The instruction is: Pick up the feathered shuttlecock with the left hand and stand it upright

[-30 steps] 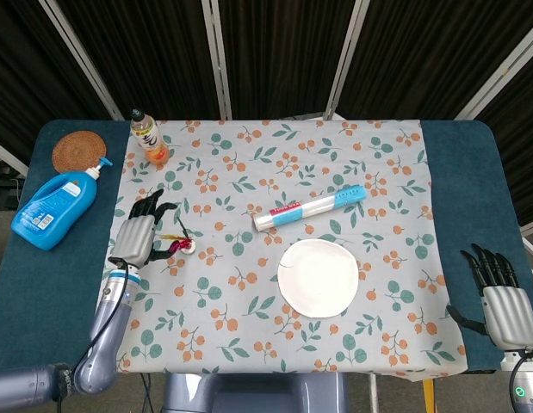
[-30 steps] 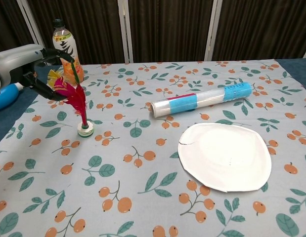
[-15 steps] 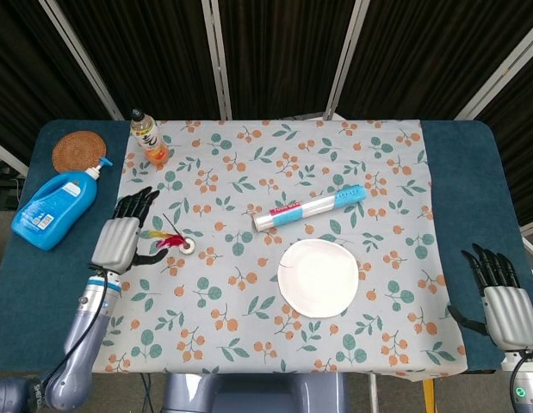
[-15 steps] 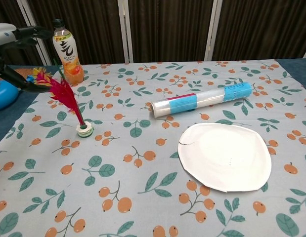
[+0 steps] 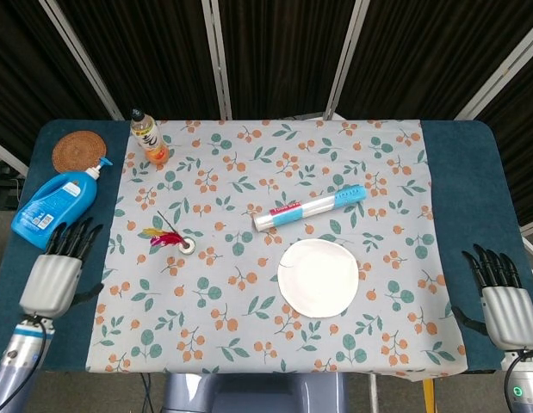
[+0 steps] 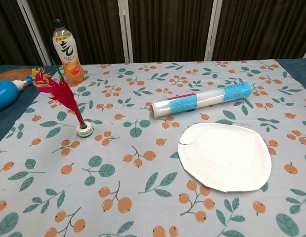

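The left hand [image 5: 52,277] sits low at the left edge of the head view, over the dark blue table edge [image 5: 15,284], fingers spread apart and holding nothing. It is well apart from everything on the patterned cloth [image 5: 249,344]. The chest view does not show it at all.

Out from it, toward the middle left of the frame, the feathered shuttlecock [image 6: 68,105] stands on its small round white base on the cloth, with the red and yellow feathers rising up and leaning toward the left. Nothing touches it. From where I stand it looks like the task's last step is done: the thing is up on its base and the hand is off it. The lean of the feathers makes me think it could tip if the table were bumped, so the next move calls for little more than keeping that arm clear.

Further off, the blue detergent bottle [image 5: 58,207] lies at the left edge above the hand, with a woven coaster [image 5: 78,151] and an orange drink bottle [image 5: 150,138] toward the upper left. A wrapped roll [image 5: 310,209] and a white paper plate [image 5: 318,277] lie centre right. The right hand [image 5: 502,301] rests at the lower right corner, fingers apart, empty.
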Motion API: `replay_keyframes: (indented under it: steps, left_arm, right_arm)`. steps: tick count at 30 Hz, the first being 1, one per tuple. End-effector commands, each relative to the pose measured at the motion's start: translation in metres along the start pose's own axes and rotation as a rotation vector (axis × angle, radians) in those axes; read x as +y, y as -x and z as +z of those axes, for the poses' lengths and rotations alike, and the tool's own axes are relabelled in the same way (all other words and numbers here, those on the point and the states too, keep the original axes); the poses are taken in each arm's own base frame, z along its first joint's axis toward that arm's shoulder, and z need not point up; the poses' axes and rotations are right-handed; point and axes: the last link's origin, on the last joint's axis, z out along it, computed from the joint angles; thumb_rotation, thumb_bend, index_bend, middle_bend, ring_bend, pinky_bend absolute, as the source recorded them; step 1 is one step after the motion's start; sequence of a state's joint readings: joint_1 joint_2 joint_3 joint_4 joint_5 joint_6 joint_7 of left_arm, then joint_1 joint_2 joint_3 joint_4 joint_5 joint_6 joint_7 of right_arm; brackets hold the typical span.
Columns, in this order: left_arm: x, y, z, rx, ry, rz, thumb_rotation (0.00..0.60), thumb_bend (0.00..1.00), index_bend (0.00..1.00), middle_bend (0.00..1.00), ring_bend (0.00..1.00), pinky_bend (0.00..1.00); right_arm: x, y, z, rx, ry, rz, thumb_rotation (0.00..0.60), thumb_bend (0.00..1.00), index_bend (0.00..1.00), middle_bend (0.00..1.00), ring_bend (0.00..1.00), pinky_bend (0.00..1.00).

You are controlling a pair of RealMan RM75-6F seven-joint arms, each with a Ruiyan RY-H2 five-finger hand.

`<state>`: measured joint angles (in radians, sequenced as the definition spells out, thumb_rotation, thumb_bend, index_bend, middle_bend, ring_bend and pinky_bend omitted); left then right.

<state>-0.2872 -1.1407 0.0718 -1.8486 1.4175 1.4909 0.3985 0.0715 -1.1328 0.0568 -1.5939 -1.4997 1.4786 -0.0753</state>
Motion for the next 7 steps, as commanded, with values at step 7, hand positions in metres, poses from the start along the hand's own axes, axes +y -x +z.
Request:
replay_keyframes:
  steps: [7]
  left_arm:
    - [-0.037, 0.002, -0.043, -0.01, -0.055, 0.114, 0.6, 0.19, 0.0, 0.0, 0.0, 0.0]
  right_arm:
    - [-0.002, 0.002, 0.002, -0.006, 0.01, -0.007, 0.6, 0.11, 0.08, 0.0, 0.0, 0.0]
